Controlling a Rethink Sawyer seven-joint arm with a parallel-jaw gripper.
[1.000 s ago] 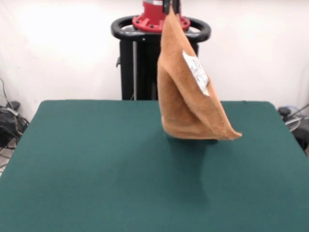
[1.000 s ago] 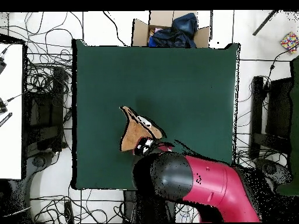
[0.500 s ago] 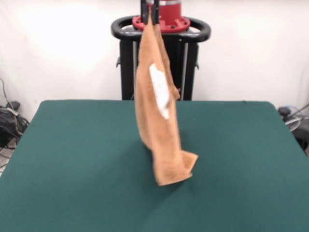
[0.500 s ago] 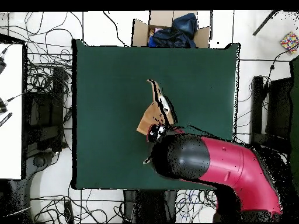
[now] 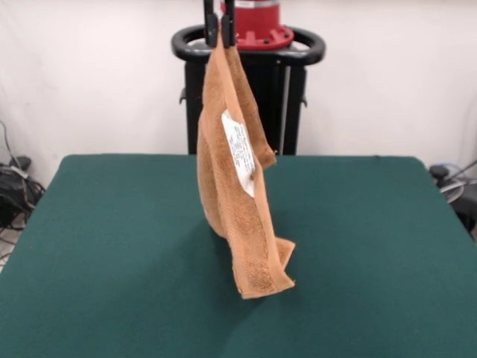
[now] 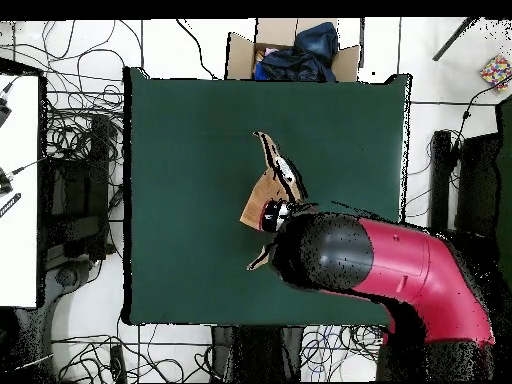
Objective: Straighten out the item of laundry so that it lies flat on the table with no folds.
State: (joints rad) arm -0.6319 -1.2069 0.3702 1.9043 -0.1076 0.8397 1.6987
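White wall (image 5: 89, 74) behind; tiled floor strewn with cables (image 6: 75, 140); cardboard box (image 6: 290, 50); white desk (image 6: 18, 190).

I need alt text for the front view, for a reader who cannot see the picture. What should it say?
An orange-tan terry towel hangs folded lengthwise from the robot's gripper, which is shut on its top edge, with a white label facing the camera. Its lowest corner dangles just above the dark green table. Behind it stands the robot's black pedestal.

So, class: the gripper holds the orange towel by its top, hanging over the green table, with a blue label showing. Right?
Not quite. The front view shows the label is white. The rest stands: the gripper holds the towel over the table.
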